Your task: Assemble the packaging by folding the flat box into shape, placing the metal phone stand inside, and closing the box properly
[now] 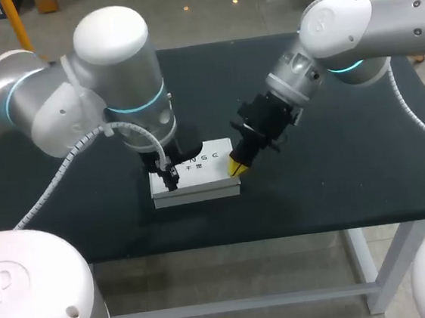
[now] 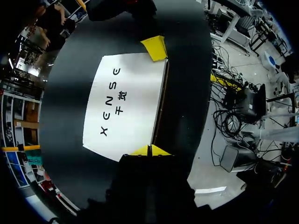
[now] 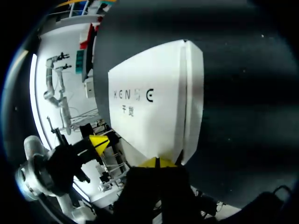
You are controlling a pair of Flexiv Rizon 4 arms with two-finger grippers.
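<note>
left arm: comes in from the left; its wrist stands right over the box's left end.
left hand (image 1: pixel 172 180): yellow tips pressed together with nothing between them. In the left wrist view (image 2: pixel 150 150) they sit against the box's near short end, at the corner where the seam ends.
box (image 1: pixel 199 177): white and folded into shape, lying flat with the printed top face up. It sits near the middle of the bench, between the two hands and touching both.
seam: thin dark line along one long edge of the box's top (image 2: pixel 126 102), running from one hand's tips to the other's.
right hand (image 1: pixel 236 166): tips together too, probably pinching the box's edge, pushed against the box's right end. In the right wrist view (image 3: pixel 158 162) they meet the near long edge at its right corner, and the left hand's yellow tip (image 3: pixel 99 142) shows by its left corner.
right arm: comes in from the upper right, slanting down to the box.
bench (image 1: pixel 334 161): black top.
hidden: in the head view the left hand's tips are covered by the hand itself; only dark finger parts show.
cannot tell: what is inside the box; whether the seam is fully shut; whether either pair of tips catches a flap edge.
</note>
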